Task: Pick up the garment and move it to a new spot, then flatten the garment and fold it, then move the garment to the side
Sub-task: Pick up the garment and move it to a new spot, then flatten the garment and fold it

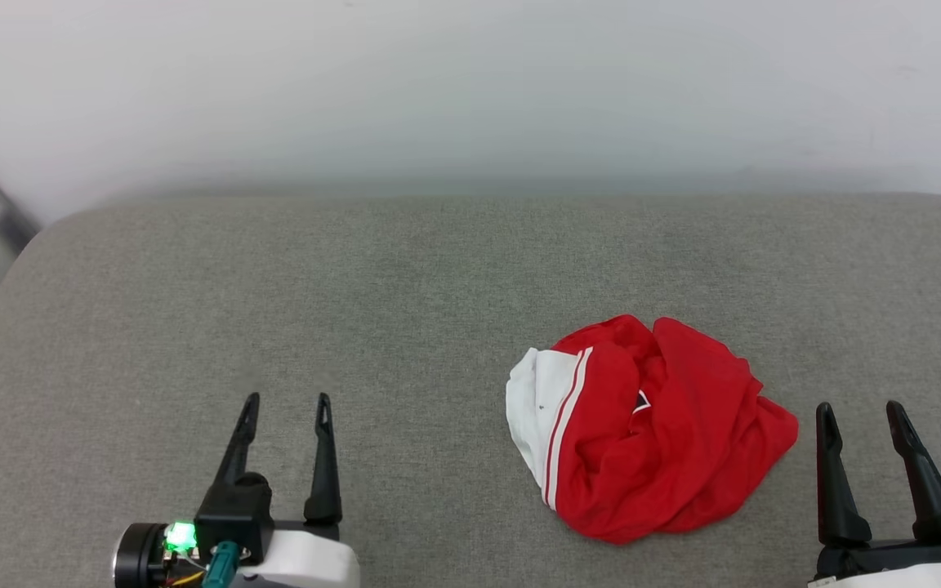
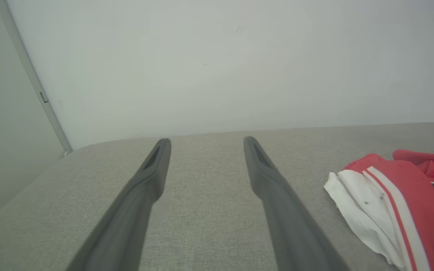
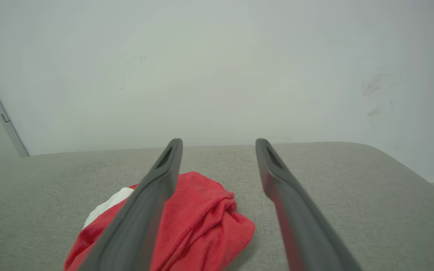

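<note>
Our left gripper (image 1: 287, 400) and right gripper (image 1: 859, 406) hover low, pointing forward, fingers spread, empty. We see the garment (image 1: 666, 441) crumpled on the grey cushion (image 1: 356, 278), near right gripper. White wall (image 1: 470, 82) behind.

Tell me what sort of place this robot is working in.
Probably a plain indoor room, perhaps a lab: a grey fabric-covered cushion like a sofa seat against a plain white wall, a crumpled garment lying on it.

I saw the garment (image 1: 675, 445) was bright red, its white sleeve (image 1: 532, 404) edged with thin red-and-white stripes. The cushion (image 1: 356, 310) under it was speckled grey, the wall (image 1: 470, 82) pale, and the left end effector (image 1: 287, 398) and right end effector (image 1: 859, 406) were black.
</note>
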